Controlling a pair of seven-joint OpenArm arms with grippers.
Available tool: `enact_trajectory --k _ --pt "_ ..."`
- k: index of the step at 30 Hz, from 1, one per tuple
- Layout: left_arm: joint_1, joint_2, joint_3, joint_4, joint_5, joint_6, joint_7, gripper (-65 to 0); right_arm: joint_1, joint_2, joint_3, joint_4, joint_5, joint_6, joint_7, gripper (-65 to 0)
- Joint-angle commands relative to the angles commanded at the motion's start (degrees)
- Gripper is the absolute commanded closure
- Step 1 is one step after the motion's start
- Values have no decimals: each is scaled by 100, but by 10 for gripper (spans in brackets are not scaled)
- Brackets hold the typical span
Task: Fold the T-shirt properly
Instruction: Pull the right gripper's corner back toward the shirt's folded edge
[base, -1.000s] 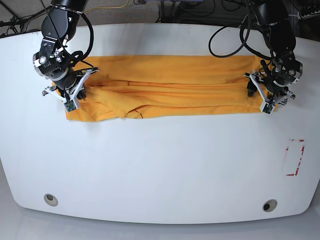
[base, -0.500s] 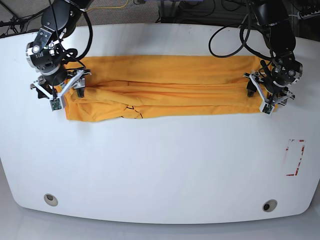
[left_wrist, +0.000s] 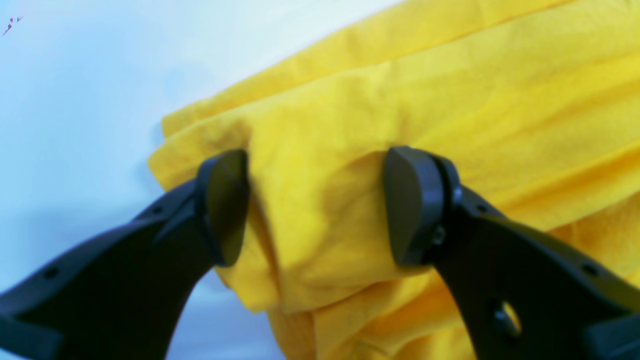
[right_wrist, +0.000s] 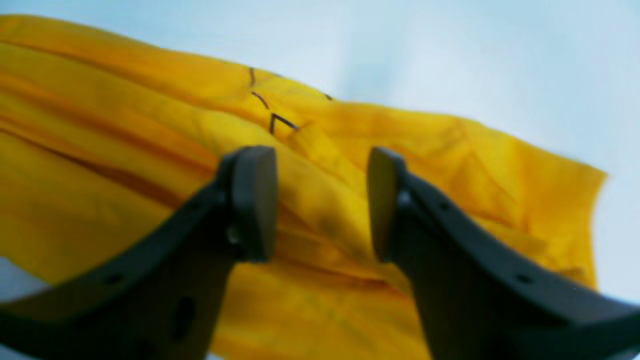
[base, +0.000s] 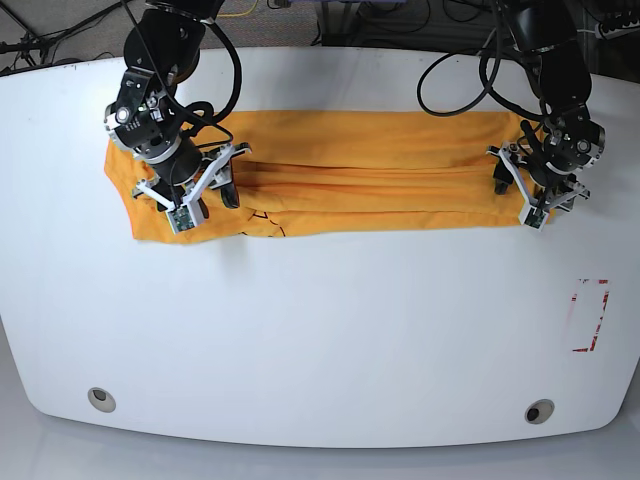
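The orange-yellow T-shirt (base: 360, 170) lies folded into a long band across the far half of the white table (base: 320, 330). At the band's right end, my left gripper (base: 522, 183) stands open. In the left wrist view a bunched fold of the T-shirt (left_wrist: 450, 100) bulges between its fingers (left_wrist: 222, 207), and the left gripper (left_wrist: 317, 205) is not closed on it. My right gripper (base: 195, 188) is open over the band's left part. In the right wrist view the right gripper (right_wrist: 320, 200) hangs above the T-shirt (right_wrist: 125, 125), near thin black print lines (right_wrist: 272, 120).
A red-outlined rectangle (base: 590, 315) is marked on the table at the right. Two round holes (base: 101, 399) (base: 540, 411) sit near the front edge. Black cables (base: 450, 70) trail from both arms at the back.
My right gripper swung out past the shirt's left end, then moved right and now hangs over the band further in. The left end lies uncovered. The left gripper has not moved.
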Motion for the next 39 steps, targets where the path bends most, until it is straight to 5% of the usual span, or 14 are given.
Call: enact_trajectory --k 7,21,39 --pt "0 -9 0 -9 0 0 -9 -399 26 325 123 -510 9 35 26 -63" --pt "-9 -9 -9 -9 0 0 -9 -399 -536 615 686 -396 26 62 35 -63" --pt "-9 -9 -18 53 -53 0 -9 -399 -563 677 677 -18 26 62 -18 -63"
